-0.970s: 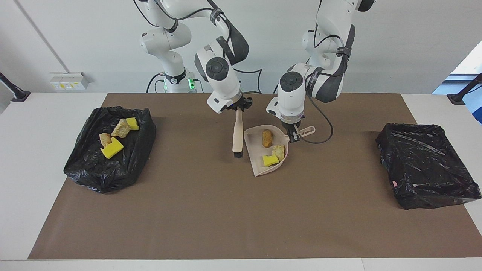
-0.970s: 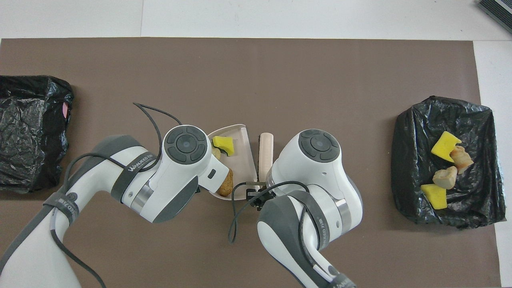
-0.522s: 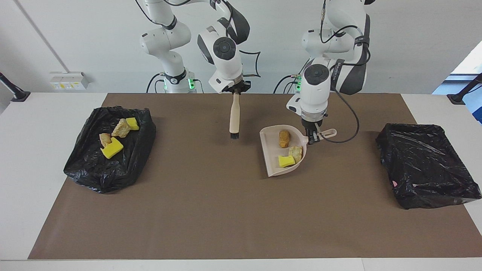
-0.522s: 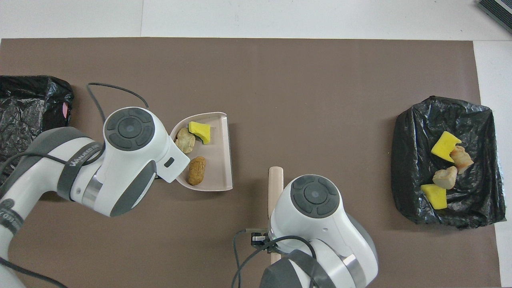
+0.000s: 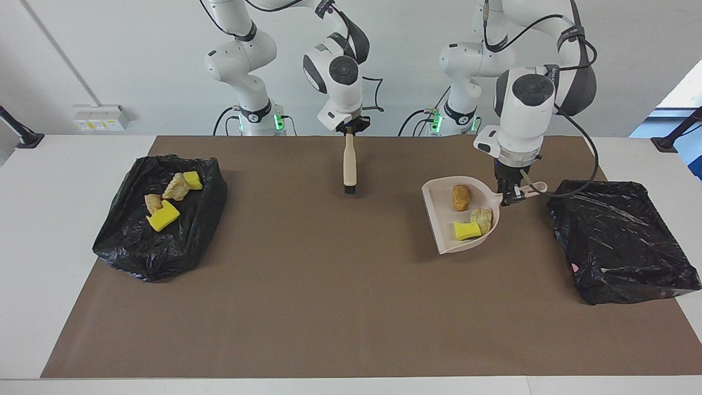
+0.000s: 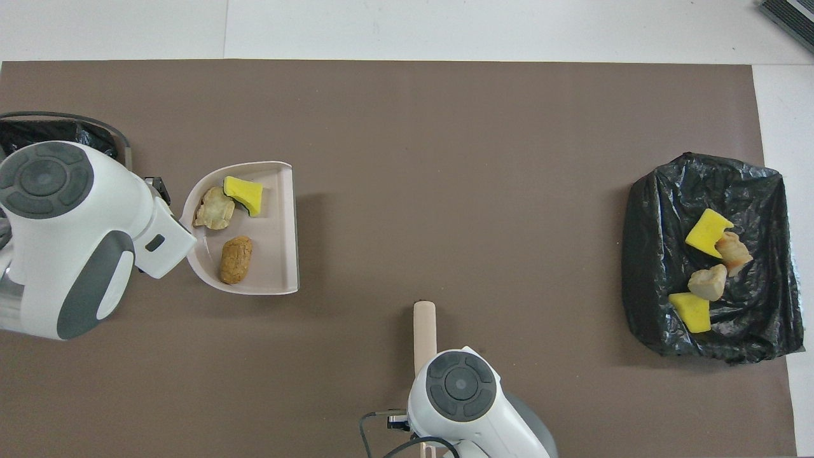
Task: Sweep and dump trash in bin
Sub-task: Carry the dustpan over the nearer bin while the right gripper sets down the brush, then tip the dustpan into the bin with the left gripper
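Note:
My left gripper [image 5: 513, 193] is shut on the handle of the beige dustpan [image 5: 441, 219] and holds it in the air beside the empty black-bag-lined bin [image 5: 620, 241] at the left arm's end. In the pan lie three scraps of trash: a brown chunk [image 5: 460, 197], a tan chunk [image 5: 482, 218] and a yellow sponge piece [image 5: 466, 230]. The overhead view shows the dustpan [image 6: 273, 222] with them too. My right gripper [image 5: 349, 130] is shut on the handle of the brush [image 5: 349, 164], which hangs bristles down over the mat's middle, on the robots' side.
A second black bag [image 5: 159, 241] at the right arm's end holds several scraps, yellow sponge pieces [image 5: 163, 218] and tan chunks [image 5: 176, 187]. The brown mat [image 5: 329, 285] covers the table. The bin [image 6: 38, 130] is mostly hidden under the left arm in the overhead view.
The left arm has carried the loaded dustpan from the mat's middle toward the bin at its own end. The right arm has drawn the brush back toward the robots.

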### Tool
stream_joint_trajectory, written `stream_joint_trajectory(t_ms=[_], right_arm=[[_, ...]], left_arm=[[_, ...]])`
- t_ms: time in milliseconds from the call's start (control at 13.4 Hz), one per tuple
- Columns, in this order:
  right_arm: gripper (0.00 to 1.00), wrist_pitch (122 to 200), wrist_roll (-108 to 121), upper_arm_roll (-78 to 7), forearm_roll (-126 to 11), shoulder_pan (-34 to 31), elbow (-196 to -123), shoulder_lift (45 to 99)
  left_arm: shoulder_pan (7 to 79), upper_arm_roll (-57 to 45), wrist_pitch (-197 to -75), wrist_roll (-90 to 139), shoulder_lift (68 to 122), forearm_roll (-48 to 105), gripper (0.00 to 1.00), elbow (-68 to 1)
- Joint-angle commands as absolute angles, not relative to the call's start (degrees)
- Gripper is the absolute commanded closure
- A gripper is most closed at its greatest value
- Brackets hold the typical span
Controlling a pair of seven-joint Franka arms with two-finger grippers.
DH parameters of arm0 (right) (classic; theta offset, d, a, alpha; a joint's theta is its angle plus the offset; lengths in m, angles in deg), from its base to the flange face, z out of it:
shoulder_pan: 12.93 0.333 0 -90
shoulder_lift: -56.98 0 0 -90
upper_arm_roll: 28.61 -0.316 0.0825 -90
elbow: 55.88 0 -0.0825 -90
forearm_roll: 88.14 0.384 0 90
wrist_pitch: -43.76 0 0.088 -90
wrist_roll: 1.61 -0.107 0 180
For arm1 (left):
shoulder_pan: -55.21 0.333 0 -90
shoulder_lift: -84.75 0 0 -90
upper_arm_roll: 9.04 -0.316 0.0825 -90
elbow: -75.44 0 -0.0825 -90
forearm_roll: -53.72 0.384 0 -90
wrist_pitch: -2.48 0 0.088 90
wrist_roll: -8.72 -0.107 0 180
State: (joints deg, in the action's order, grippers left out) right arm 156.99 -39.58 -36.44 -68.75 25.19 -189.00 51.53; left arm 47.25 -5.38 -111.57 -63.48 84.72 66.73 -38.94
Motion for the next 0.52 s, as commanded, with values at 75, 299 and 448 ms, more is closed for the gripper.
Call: stream_joint_trajectory(t_ms=[75, 299, 448], right_arm=[[1.0, 163.27, -40.9, -36.43, -69.07, 27.67, -191.92, 53.11], [1.0, 163.2, -39.58, -36.43, -69.07, 27.67, -192.02, 53.2], [1.0, 163.55, -39.14, -36.43, -69.16, 27.67, -192.02, 53.98]], left_arm=[[47.13, -11.92, -110.9, -70.54, 83.17, 64.01, 1.0, -37.15], [47.13, -17.37, -110.81, -73.36, 83.86, 64.01, 1.0, -34.17], [47.22, -21.06, -111.51, -78.35, 84.57, 62.61, 1.0, -33.02]])
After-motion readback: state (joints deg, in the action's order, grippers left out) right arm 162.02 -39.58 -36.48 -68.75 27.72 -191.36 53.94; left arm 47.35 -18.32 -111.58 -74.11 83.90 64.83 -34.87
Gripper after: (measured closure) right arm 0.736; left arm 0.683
